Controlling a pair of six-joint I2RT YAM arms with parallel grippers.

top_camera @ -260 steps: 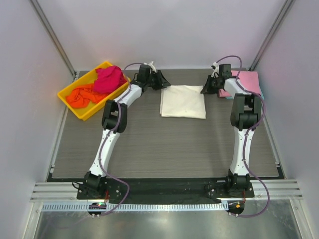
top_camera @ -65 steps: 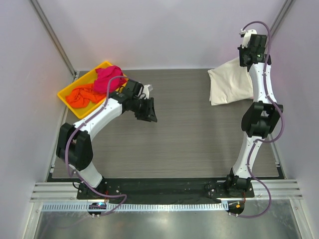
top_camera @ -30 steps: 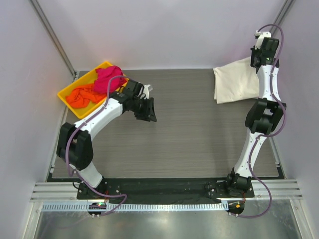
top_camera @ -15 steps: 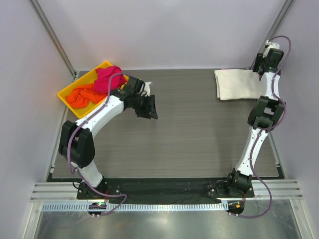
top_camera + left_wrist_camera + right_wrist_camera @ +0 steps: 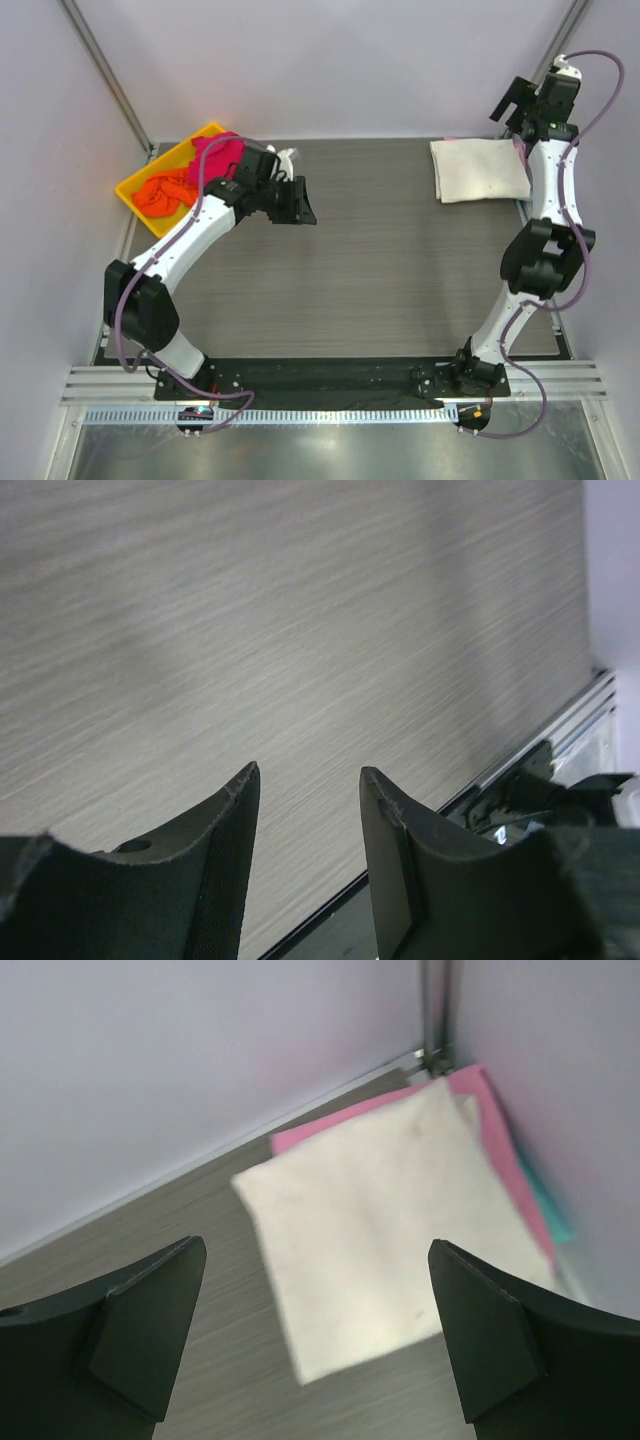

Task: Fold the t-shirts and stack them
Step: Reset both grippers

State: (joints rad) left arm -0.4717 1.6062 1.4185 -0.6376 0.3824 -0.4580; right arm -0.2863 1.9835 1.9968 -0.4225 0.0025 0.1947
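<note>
A folded cream-white t-shirt [image 5: 478,170] lies flat in the back right corner. In the right wrist view this cream shirt [image 5: 390,1230] rests on a pink t-shirt [image 5: 500,1145], with a teal one [image 5: 548,1212] peeking out beneath. My right gripper [image 5: 515,103] [image 5: 317,1248] hangs above the stack, open wide and holding nothing. A magenta t-shirt [image 5: 215,155] and an orange t-shirt [image 5: 160,190] lie crumpled in the yellow tray [image 5: 135,205]. My left gripper [image 5: 300,205] [image 5: 309,772] hovers over bare table to the right of the tray, open and empty.
The yellow tray stands at the back left corner. Walls and frame posts [image 5: 100,75] close in the back and sides, and the shirt stack sits tight against the right wall. The table's black front edge [image 5: 330,910] appears in the left wrist view.
My right gripper opened and let go of the cream shirt, which now lies flat on the stack. It then lifted away towards the back right corner. The left arm rose and shifted towards the front edge of the table.
</note>
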